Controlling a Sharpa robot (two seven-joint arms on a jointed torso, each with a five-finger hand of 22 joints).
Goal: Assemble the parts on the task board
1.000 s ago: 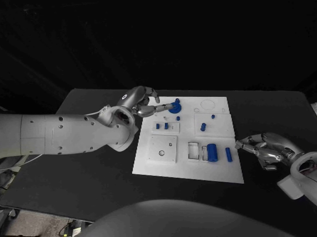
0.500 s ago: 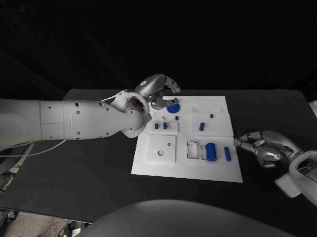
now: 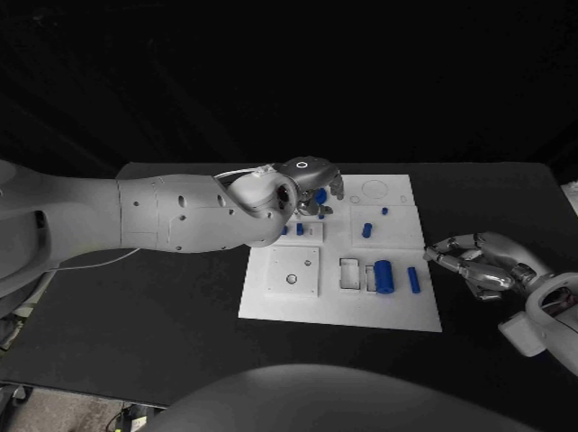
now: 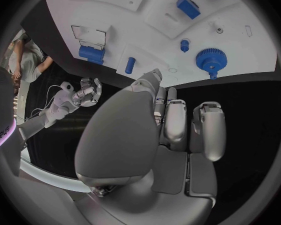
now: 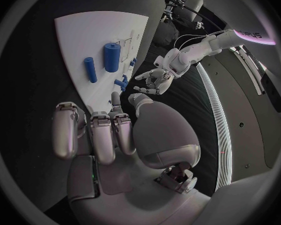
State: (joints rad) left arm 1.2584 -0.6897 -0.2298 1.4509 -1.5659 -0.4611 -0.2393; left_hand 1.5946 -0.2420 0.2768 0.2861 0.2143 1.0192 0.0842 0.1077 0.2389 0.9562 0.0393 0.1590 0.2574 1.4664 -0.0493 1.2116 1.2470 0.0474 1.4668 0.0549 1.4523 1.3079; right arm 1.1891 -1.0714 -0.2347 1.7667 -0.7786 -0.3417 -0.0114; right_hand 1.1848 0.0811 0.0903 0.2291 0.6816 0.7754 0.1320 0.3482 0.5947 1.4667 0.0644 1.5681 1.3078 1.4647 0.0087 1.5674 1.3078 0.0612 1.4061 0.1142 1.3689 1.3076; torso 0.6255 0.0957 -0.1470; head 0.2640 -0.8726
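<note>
Task board (image 3: 341, 297) is laid flat mid-table, long side running toward the far edge. Left hand (image 3: 309, 187) is held over the board's far left corner; nothing is gripped, and its fingers (image 4: 176, 119) are seen curled in toward the palm in the left wrist view. Just beyond those fingers a blue gear (image 4: 211, 60) is seen on the board near its far edge, partly hidden by the hand from the head camera. Small blue pegs (image 3: 371, 230) are set in the board's middle. A big blue cylinder (image 3: 386, 276) and a thin blue rod (image 3: 415, 280) are laid near the board's right edge, close to the near end. Right hand (image 3: 482, 264) is kept at the board's right edge, just beside the rod, fingers loosely curled, nothing held. Black table (image 3: 172, 297) carries it all.
</note>
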